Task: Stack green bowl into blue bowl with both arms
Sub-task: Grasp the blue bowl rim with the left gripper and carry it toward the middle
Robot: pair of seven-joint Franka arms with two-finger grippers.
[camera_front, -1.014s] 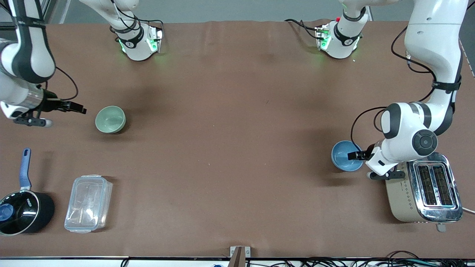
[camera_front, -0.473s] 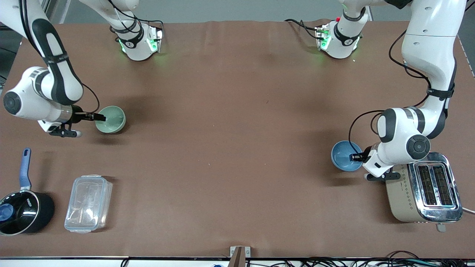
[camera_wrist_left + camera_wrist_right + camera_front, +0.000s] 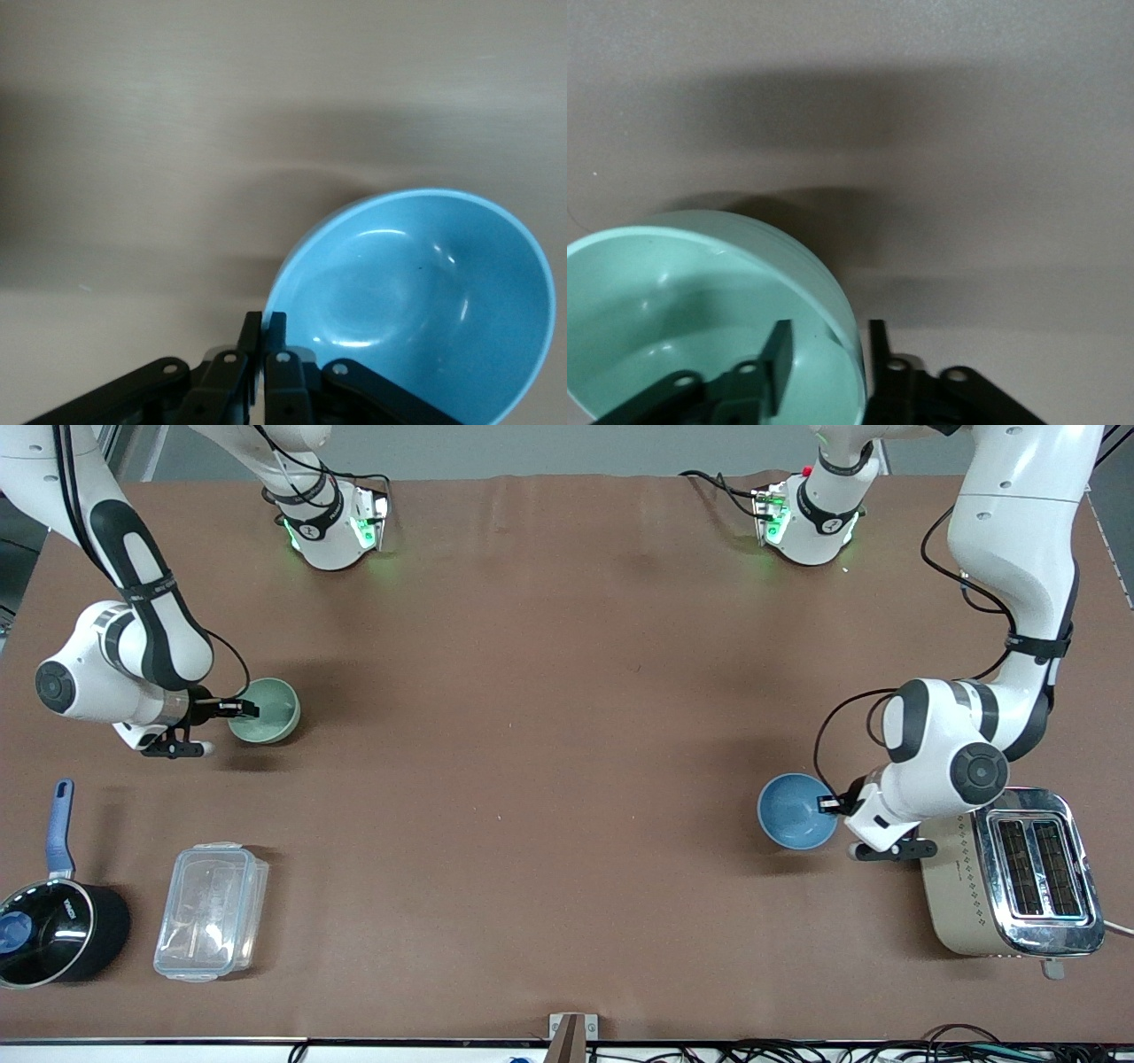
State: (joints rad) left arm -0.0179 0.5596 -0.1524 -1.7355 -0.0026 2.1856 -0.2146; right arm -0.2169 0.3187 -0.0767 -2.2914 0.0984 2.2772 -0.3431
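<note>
While the right end effector (image 3: 246, 709) straddles the green bowl's (image 3: 265, 710) rim, fingers apart, at the right arm's end of the tabletop (image 3: 549, 691), the left end effector (image 3: 826, 805) is clenched on the blue bowl's (image 3: 795, 823) rim beside the toaster (image 3: 1010, 872). A thin rim pinch could slip and tip either bowl. Nearer the camera sit a saucepan (image 3: 55, 928) and a plastic box (image 3: 211, 911), well clear; nothing lies between the bowls.

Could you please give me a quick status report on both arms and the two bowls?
Left pincer shut on blue bowl rim. Right pincer open, straddling green bowl rim. Bowls at the table's two ends; nothing between them.
</note>
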